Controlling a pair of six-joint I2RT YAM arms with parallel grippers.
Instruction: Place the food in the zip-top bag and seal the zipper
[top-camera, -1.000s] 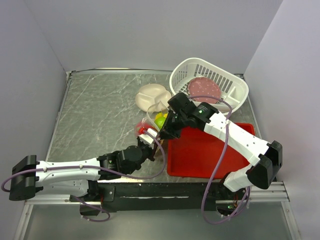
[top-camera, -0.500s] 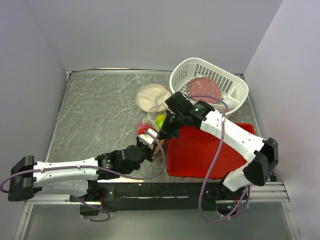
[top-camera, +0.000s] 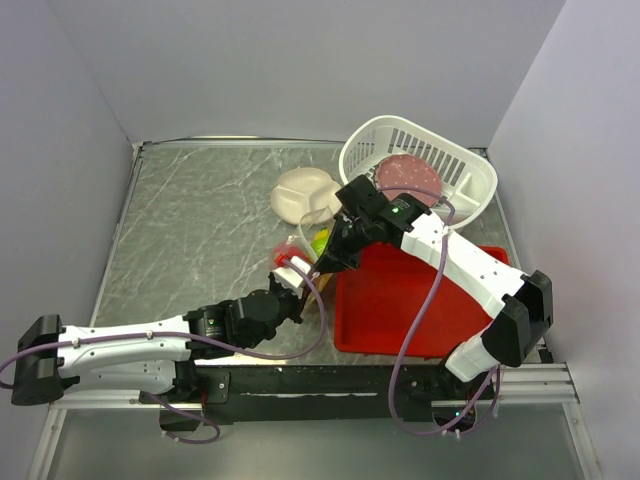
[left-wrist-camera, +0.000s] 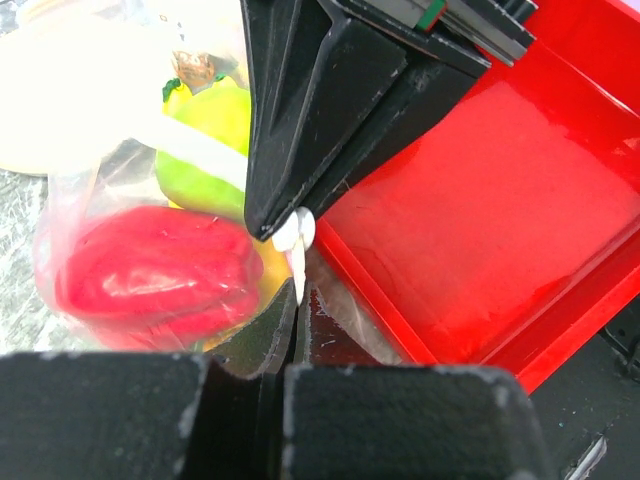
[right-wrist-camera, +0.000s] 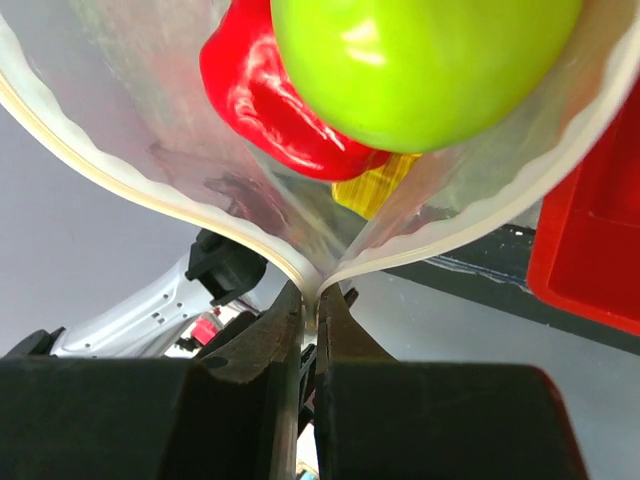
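While the grey marbled surface (top-camera: 200, 230) carries everything, the largest thing on it is the red tray (top-camera: 420, 300) at the right near side. Behind the tray sits a white slotted basket (top-camera: 455, 160) with a round reddish speckled disc (top-camera: 405, 178) inside. A cream divided plate (top-camera: 300, 192) lies just left of the basket.

Between the plate and the tray's left edge is the zip-top bag (top-camera: 303, 243), clear and floppy, with both arms meeting at it. Whether it rests on the surface cannot be told.

The left end effector (left-wrist-camera: 298, 325) has its fingers pressed together on a fold of the bag's edge. The right end effector (right-wrist-camera: 310, 298) is likewise closed, pinching the bag's rim at one corner of the mouth. In the left wrist view its black fingers come down from above onto a white bit of that rim, just over the left fingertips.

The food is inside the bag: a glossy red toy fruit (right-wrist-camera: 265, 100), a green apple (right-wrist-camera: 420, 60) touching it, and a yellow piece (right-wrist-camera: 375, 185) mostly hidden beneath them.

The zipper (right-wrist-camera: 150, 200) is shut only at the pinch — from there its two pale strips curve apart, leaving the mouth open.
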